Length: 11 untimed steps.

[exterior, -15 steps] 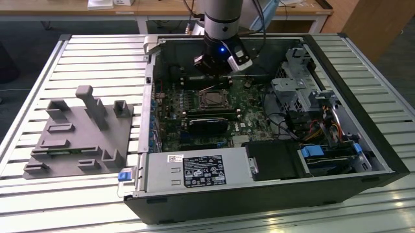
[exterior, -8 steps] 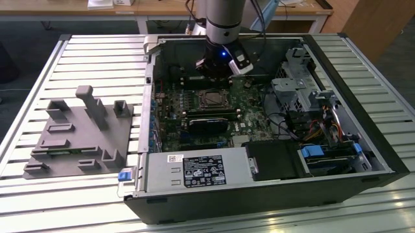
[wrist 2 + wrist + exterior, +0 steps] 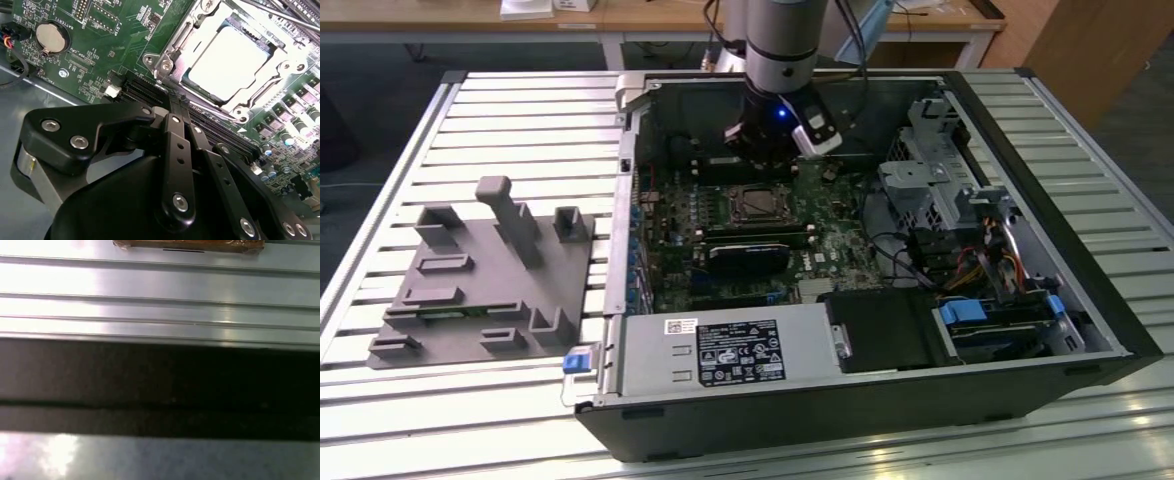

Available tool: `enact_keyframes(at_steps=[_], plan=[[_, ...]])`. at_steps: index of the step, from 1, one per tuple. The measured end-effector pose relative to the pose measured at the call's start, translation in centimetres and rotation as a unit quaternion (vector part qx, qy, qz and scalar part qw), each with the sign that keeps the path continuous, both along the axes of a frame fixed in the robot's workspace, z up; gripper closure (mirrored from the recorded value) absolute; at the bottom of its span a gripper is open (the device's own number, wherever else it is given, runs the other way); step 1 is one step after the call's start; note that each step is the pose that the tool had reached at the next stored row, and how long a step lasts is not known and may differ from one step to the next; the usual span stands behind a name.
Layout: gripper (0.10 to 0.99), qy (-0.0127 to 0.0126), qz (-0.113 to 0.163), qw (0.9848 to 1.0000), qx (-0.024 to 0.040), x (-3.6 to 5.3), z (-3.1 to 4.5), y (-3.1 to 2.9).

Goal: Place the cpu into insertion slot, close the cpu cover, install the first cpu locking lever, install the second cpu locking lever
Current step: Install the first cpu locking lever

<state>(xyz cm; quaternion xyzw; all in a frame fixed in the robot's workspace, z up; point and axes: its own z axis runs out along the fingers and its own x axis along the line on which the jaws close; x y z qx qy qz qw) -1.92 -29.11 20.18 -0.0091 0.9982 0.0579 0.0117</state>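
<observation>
The cpu [image 3: 227, 62] lies flat in the insertion slot [image 3: 754, 205] on the green board, its metal top glaring bright in the second wrist view. The cpu cover [image 3: 172, 50], a silver frame, lies down around the chip's edges. My gripper [image 3: 170, 102] hangs over the board just beside one corner of the socket, with its black fingers drawn together and nothing between them. In the exterior view the gripper [image 3: 767, 165] sits just behind the socket, inside the open computer case [image 3: 881, 420]. I cannot tell how the locking levers stand.
Long black memory slots [image 3: 150, 92] run right under the fingers, and a coin battery [image 3: 50, 37] sits further off. A black card [image 3: 747, 250], the power supply [image 3: 720, 355] and the drive cage [image 3: 934, 190] crowd the case. A grey fixture [image 3: 480, 275] stands on the slatted table [image 3: 160, 285].
</observation>
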Motion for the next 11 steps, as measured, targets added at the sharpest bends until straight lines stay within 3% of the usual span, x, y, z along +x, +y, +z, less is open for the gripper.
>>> enact_keyframes(at_steps=[11], plan=[[0.980,0.0002,0.000,1.0000,-0.0083,0.08,-0.25,-0.01]])
